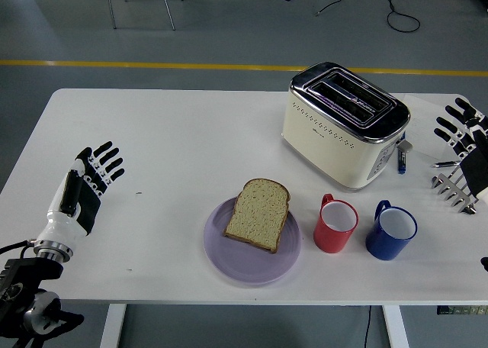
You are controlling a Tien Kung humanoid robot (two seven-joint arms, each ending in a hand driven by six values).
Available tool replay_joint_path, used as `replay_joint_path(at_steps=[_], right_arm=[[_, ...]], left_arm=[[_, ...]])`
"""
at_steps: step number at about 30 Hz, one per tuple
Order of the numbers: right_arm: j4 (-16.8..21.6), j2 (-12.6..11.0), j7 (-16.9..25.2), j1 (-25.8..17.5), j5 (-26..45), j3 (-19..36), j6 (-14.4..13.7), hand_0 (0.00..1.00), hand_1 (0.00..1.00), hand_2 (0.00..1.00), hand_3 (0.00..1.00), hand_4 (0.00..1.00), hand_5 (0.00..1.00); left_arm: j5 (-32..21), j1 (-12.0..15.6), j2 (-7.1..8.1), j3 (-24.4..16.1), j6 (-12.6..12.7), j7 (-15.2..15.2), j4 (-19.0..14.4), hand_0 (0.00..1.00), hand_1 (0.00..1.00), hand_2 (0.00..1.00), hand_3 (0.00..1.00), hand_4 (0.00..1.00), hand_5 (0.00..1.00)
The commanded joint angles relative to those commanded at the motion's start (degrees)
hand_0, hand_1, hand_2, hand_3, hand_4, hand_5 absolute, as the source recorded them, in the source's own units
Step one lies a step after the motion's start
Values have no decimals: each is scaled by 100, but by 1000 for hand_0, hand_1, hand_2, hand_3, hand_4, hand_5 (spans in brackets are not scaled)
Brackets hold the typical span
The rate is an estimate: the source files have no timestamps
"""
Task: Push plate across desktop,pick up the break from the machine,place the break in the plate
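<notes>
The bread [258, 214] lies on the plate [229, 256] near the counter's [175, 142] front edge. I park both arms: left robot hand [90, 182] and right robot hand [465, 138], fingers spread and empty, clear of the mugs.

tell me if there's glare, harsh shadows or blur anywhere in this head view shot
Head view: sharp throughout, no motion blur; lighting is even and soft, with only faint shadows under the round lilac plate and the red mug. The chrome top of the cream toaster shows bright reflections. The robot's right hand is cut off by the frame edge.
</notes>
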Motion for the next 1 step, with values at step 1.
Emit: replay_joint_path(at_steps=[1], right_arm=[[1, 0, 0, 3, 1, -1, 0, 840, 783, 839, 823, 535, 524]], left_arm=[[-2, 0, 3, -2, 0, 0, 1, 839, 850, 853, 838, 563, 998]])
